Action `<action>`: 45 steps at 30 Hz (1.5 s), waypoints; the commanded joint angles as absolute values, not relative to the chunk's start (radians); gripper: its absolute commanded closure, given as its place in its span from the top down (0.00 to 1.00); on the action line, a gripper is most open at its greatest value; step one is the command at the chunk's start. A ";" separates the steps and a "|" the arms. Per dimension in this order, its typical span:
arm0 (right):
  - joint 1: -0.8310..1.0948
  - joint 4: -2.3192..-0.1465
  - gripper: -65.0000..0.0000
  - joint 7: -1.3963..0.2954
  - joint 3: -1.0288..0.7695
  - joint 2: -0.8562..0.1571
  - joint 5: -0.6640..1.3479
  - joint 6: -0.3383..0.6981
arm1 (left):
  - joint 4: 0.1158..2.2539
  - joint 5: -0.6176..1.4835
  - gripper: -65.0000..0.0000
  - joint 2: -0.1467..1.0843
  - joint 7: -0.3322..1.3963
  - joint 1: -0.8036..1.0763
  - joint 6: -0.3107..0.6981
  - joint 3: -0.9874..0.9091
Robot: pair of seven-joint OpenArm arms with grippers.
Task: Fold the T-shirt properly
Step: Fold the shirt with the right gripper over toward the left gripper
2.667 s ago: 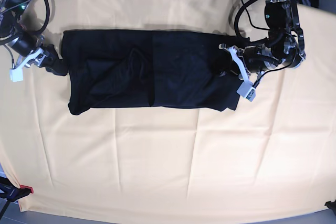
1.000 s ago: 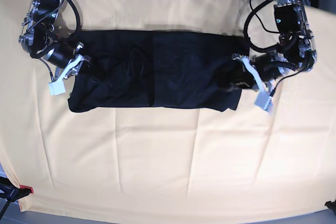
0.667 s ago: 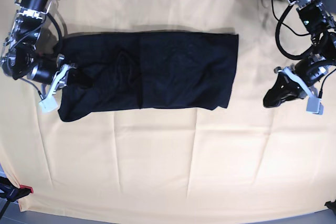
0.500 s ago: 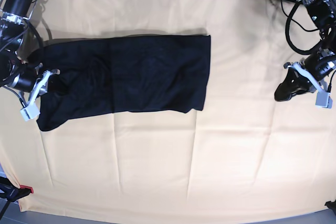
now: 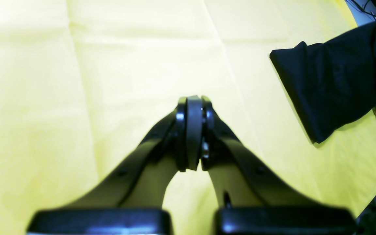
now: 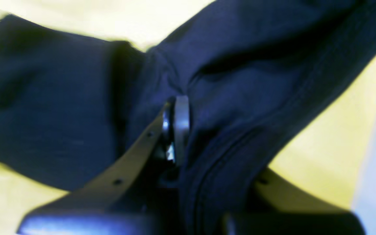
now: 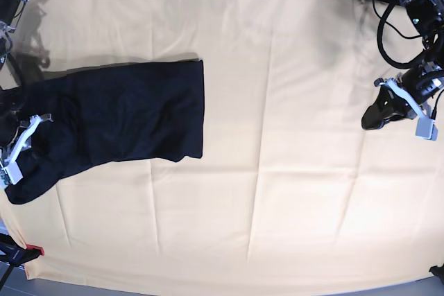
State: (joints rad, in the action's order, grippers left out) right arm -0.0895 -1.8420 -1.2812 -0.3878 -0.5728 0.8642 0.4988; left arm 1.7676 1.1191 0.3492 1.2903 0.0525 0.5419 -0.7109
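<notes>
**Shirt dragged to the table's edge**

Since half a second ago the T-shirt [image 7: 125,119] has slid further toward the base view's left, its free end now lying not quite halfway across the yellow tablecloth [image 7: 277,192] where before it reached past the middle.

The garment lies as a folded band with its long axis running left to right in the base view, slanting slightly downward toward the left edge. The free end is a clean, nearly straight vertical edge; the other end bunches and droops toward the table's left rim. It is plain black, soft, with shallow creases and a visible seam line in the right wrist view. No logo can be made out.

The right gripper [image 6: 175,130] is clamped on a gathered fold of the fabric at that bunched end, cloth draped over one finger. The left gripper [image 5: 193,133] has its fingers pressed together with nothing between them, hovering above bare cloth well apart from the shirt, near the base view's right side.
</notes>
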 commanded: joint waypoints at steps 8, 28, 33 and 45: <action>-0.108 -1.905 0.00 -1.278 -0.395 -0.409 1.085 0.517 | 1.785 1.142 0.00 0.365 1.272 0.039 0.545 -0.714; -0.108 -1.749 0.00 -1.301 -0.392 -0.093 1.101 0.689 | 1.785 1.142 0.00 0.365 1.272 0.039 0.545 -0.714; -0.110 -1.625 0.00 -1.276 -0.368 -0.046 1.127 0.698 | 1.785 1.143 0.00 0.365 1.272 0.039 0.545 -0.714; -0.216 -1.611 0.70 -1.280 -0.147 -0.017 1.359 0.698 | 1.785 1.143 0.00 0.366 1.272 0.039 0.545 -0.714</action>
